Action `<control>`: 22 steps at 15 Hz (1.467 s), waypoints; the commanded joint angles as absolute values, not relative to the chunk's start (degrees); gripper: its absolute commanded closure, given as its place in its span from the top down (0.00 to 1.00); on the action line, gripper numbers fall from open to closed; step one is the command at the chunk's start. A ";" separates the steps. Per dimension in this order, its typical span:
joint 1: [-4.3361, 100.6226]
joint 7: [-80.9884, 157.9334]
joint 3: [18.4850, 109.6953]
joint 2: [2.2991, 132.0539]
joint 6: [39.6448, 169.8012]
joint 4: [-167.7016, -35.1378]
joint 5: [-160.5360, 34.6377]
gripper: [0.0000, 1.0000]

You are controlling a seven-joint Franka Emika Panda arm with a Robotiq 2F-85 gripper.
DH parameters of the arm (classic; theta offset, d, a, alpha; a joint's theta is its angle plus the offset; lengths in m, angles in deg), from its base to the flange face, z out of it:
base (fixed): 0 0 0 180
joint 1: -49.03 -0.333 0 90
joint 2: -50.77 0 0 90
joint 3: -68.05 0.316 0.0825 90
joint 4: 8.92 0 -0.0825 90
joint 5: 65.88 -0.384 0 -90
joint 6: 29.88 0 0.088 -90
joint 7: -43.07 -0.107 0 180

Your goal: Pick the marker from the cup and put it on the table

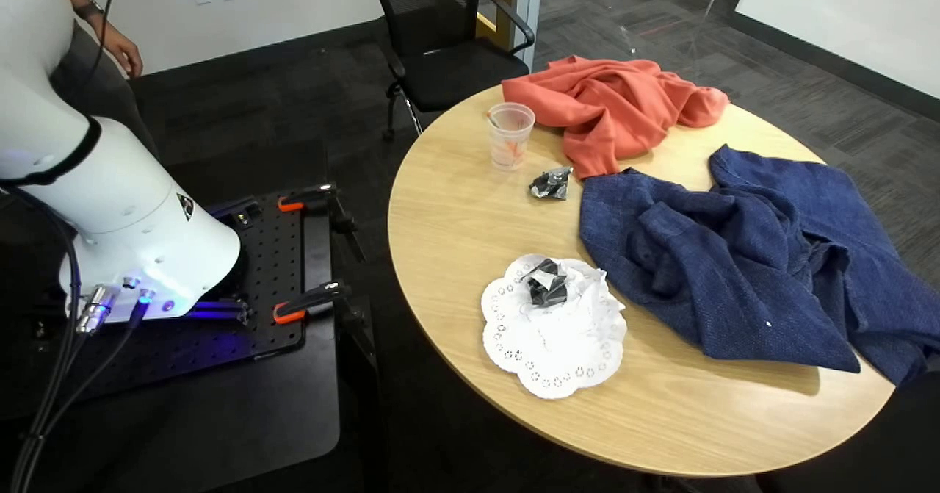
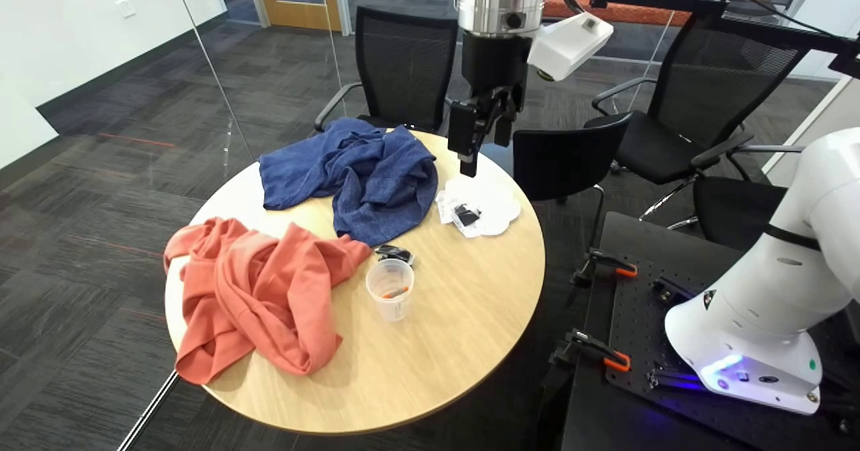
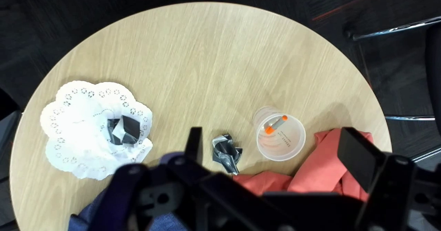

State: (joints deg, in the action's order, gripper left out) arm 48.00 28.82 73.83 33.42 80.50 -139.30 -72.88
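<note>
A clear plastic cup [image 1: 510, 137] stands upright on the round wooden table [image 1: 440, 214]; it shows in both exterior views [image 2: 384, 306] and in the wrist view [image 3: 280, 148]. A grey marker with orange ends [image 3: 277, 123] leans inside the cup; it also shows through the cup in an exterior view [image 2: 396, 293]. My gripper [image 2: 485, 143] is open and empty, high above the table. In the wrist view, the gripper's fingers [image 3: 274, 145] are spread wide, with the cup seen between and below them. The gripper is out of frame in an exterior view.
A crumpled black-silver wrapper [image 3: 226, 152] lies close beside the cup. An orange-red cloth [image 2: 269, 290] lies near the cup, and a dark blue cloth [image 1: 734, 258] lies beyond the wrapper. A white doily [image 3: 79, 127] holds another crumpled black wrapper [image 3: 127, 129]. Chairs [image 2: 406, 61] stand around the table.
</note>
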 commanded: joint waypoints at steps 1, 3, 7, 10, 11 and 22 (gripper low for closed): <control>46.70 25.05 75.71 38.02 83.21 -137.40 -72.03 1.00; 45.77 24.57 76.68 40.97 86.65 -137.09 -72.11 1.00; 44.63 18.92 78.06 47.08 95.76 -136.39 -70.48 1.00; 43.48 14.32 78.05 51.80 99.93 -135.21 -68.25 1.00; 43.06 13.25 77.83 53.47 100.44 -134.54 -67.37 1.00; 40.34 13.71 74.90 63.31 100.42 -130.13 -67.08 1.00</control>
State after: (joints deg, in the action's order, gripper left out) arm 41.57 13.42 76.18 63.38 100.59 -130.23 -66.69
